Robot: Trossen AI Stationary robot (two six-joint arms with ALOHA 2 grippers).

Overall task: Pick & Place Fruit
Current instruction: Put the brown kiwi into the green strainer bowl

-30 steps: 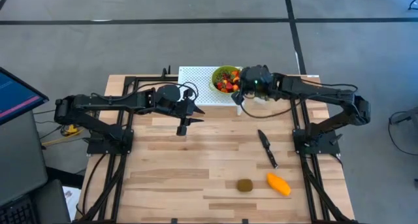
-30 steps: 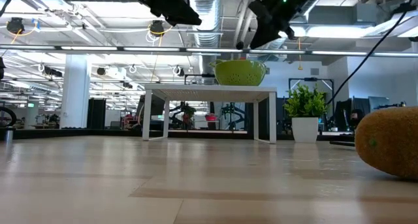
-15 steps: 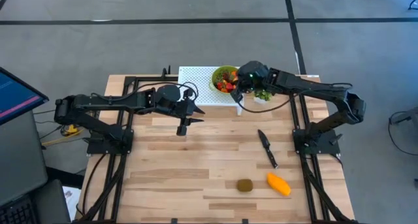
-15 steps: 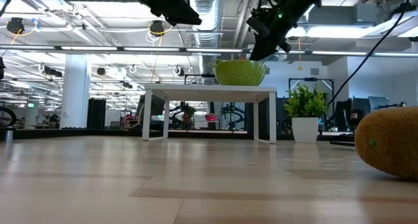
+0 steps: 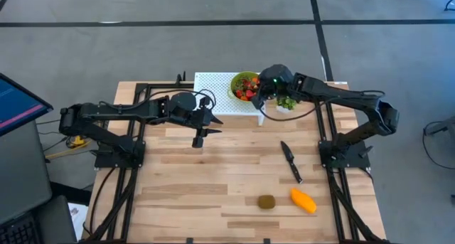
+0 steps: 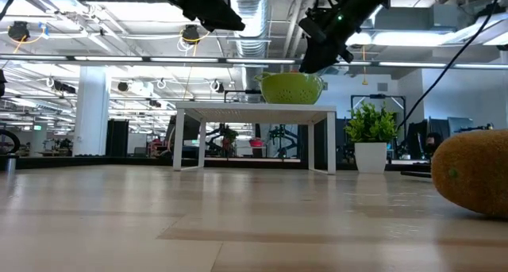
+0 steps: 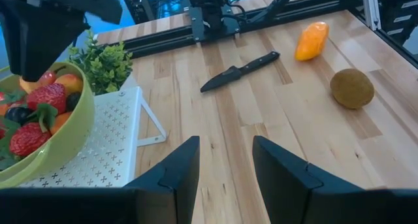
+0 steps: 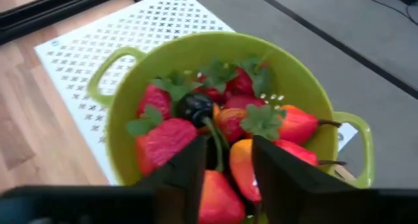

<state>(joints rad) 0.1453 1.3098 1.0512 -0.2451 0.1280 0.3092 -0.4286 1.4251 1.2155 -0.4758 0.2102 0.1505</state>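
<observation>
A green bowl [image 5: 233, 88] of red, orange and dark fruit pieces [image 8: 196, 119] stands on a white perforated stand [image 5: 212, 92] at the far edge. My right gripper [image 8: 225, 175] is open and points down over the bowl's right side. Its fingers flank an orange piece [image 8: 240, 164] on the pile, and I cannot tell whether they touch it. The brown kiwi [image 5: 266, 201] and the orange mango [image 5: 303, 200] lie on the table near its near edge. My left gripper [image 5: 199, 139] waits open above the table's left middle.
A black knife [image 5: 291, 161] lies on the table between the bowl and the mango. A small potted plant [image 5: 286, 103] stands just right of the stand, under my right arm. Bare wood stretches across the table's middle and near left.
My right gripper has moved a little toward the far edge and toward the bowl, and has tipped its fingers down over the fruit. Most of this happened in the first half second. The fruit, the knife and my left arm have stayed put.
</observation>
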